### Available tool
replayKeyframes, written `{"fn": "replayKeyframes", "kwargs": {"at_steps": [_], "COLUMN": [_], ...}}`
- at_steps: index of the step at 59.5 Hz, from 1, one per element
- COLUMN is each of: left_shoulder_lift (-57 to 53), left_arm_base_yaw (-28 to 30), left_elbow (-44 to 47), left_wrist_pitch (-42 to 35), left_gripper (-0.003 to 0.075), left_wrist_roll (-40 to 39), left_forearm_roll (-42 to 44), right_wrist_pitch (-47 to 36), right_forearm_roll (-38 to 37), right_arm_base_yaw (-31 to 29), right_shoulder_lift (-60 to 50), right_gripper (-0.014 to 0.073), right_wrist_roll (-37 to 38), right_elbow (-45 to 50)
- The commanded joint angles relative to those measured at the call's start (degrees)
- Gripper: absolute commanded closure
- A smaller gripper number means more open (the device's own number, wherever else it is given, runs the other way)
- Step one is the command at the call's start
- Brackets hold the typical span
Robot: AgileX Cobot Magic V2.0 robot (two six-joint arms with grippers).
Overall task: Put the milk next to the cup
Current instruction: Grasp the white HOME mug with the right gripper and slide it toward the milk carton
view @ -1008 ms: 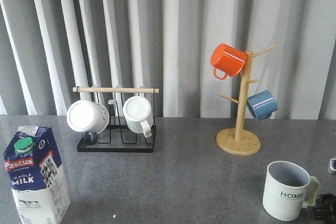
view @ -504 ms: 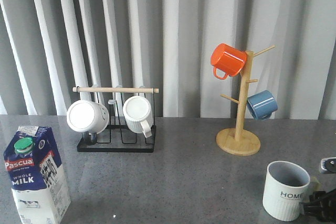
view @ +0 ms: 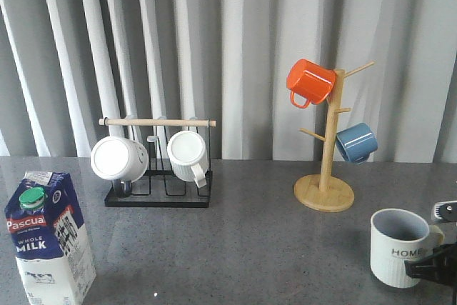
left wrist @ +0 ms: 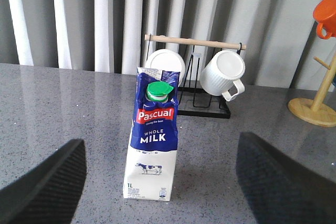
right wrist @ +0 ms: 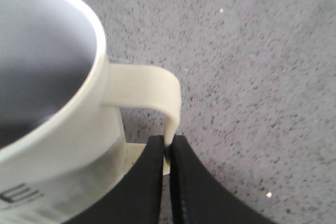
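Note:
The milk (view: 50, 241), a tall blue and white carton with a green cap, stands upright at the table's near left. In the left wrist view the milk (left wrist: 152, 124) stands ahead of my left gripper (left wrist: 160, 148). That gripper is open wide, and both dark fingers are well clear of the carton. The cup (view: 398, 248), a ribbed off-white mug marked "HOME", is at the near right. My right gripper (view: 432, 266) is at its handle. Up close, the right gripper (right wrist: 169, 150) is shut on the cream handle (right wrist: 152, 85) of the cup (right wrist: 47, 103).
A black wire rack (view: 157, 198) with a wooden bar holds two white mugs at the back left. A wooden mug tree (view: 325, 191) carrying an orange mug (view: 310, 82) and a blue mug (view: 356, 142) stands behind the cup. Grey curtains close off the back.
The cup has shifted right and slightly upward in the front view, with my right gripper holding its handle. The milk has not moved.

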Motion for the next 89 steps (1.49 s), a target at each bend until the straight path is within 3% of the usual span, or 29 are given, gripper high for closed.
{"fn": "replayKeyframes", "kwargs": {"at_steps": [1, 14, 26, 53, 64, 82, 89], "left_shoulder_lift": [0.68, 0.68, 0.68, 0.68, 0.68, 0.68, 0.68], "left_arm_base_yaw": [-0.06, -0.06, -0.06, -0.06, -0.06, -0.06, -0.06], "left_elbow": [-1.78, -1.78, -1.78, -1.78, -1.78, -1.78, -1.78], "left_wrist_pitch": [-3.94, -3.94, -3.86, -3.86, -3.86, -3.35, -2.72], "left_gripper": [0.0148, 0.0148, 0.0148, 0.0148, 0.0148, 0.0148, 0.0148], "left_wrist_roll": [-0.06, -0.06, -0.06, -0.11, -0.11, -0.11, -0.11], "left_forearm_roll": [-0.62, -0.62, -0.62, -0.62, -1.02, -1.03, -1.03], "right_wrist_pitch": [-3.65, 5.8, 6.26, 10.46, 12.12, 17.7, 18.15], "right_forearm_roll": [-0.33, -0.16, 1.0, 3.41, 3.45, 3.45, 3.45], "right_arm_base_yaw": [0.71, 11.18, 22.12, 25.78, 25.78, 25.78, 25.78], "right_shoulder_lift": [-6.54, -10.57, -8.57, 0.47, 0.47, 0.47, -0.95], "right_gripper": [0.0604, 0.0604, 0.0604, 0.0587, 0.0475, 0.0139, 0.0105], "right_wrist_roll": [1.42, 1.36, 1.71, 1.66, 0.68, 0.51, 0.51], "right_elbow": [-2.47, -7.72, -8.47, -8.42, -8.42, -8.42, -8.42]}}
